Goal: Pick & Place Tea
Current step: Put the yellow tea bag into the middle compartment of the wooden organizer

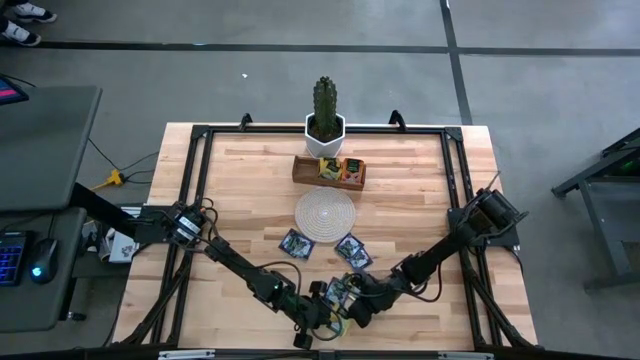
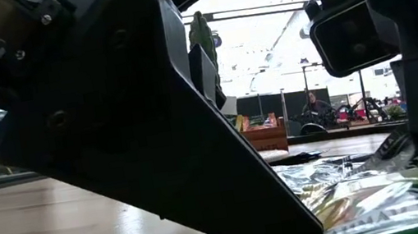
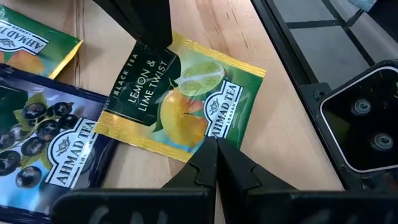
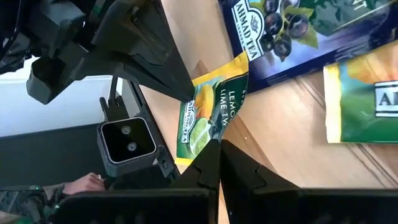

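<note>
Both grippers' fingers are pressed together at opposite edges of one green-and-yellow tea sachet (image 3: 180, 93) near the table's front edge.

Your left gripper (image 3: 216, 152) touches the sachet's corner with its tips closed; your right gripper (image 4: 219, 155) is closed at the opposite edge, and whether it pinches the foil you cannot tell. The sachet reads "BLACK TEA LEMON & LIME TWIST" and "AHMAD TEA LONDON". Just beside your fingers lies a dark blue Ahmad Tea sachet (image 3: 43, 140) showing berries, with another green-and-yellow one (image 3: 31, 43) past it. Farther out sit a round woven mat (image 1: 324, 213), a wooden tray (image 1: 329, 171) and a potted cactus (image 1: 325, 112). Each arm crowds the other's view across the wooden table (image 1: 250, 190).
</note>
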### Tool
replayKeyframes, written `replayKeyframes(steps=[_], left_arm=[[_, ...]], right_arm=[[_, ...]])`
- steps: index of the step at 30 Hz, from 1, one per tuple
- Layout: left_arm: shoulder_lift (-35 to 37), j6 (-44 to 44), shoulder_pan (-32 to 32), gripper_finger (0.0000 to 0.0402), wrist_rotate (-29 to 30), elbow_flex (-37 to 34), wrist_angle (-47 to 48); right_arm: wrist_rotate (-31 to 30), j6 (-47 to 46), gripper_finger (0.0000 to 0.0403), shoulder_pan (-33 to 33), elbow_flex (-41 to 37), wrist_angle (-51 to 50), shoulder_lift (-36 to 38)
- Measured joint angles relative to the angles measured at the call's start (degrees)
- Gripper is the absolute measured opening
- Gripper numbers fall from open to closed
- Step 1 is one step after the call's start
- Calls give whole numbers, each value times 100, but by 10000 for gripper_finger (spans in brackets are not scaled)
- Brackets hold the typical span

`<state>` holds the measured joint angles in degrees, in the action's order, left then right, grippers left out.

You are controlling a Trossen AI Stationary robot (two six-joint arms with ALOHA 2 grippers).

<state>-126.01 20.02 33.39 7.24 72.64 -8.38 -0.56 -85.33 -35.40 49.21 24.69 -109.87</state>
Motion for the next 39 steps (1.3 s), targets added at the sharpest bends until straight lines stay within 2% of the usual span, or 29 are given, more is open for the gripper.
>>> replayKeyframes(steps=[5,12,16,26,31,35,39], left_arm=[[8,-1,-9,0,-154,-2,-9],[-4,66,-22,0,-725,-13,-425],[34,136,-22,0,-795,-15,-545],[834,-351,-150,0,-968,-36,190],[1484,-701,-234,0,-640,-26,1134],[1931,-880,-201,0,212,-18,2021],[2308,-968,-188,0,257,-391,1915]], right_arm=[[-65,113,1,-13,0,-2,-1],[-278,198,1,-119,0,-20,-1],[-361,201,1,-167,0,-30,-1],[-381,293,0,-176,2,-179,1],[-424,347,0,-177,2,-190,12],[-525,609,0,-179,51,-478,143],[-509,934,0,-122,312,-921,347]])
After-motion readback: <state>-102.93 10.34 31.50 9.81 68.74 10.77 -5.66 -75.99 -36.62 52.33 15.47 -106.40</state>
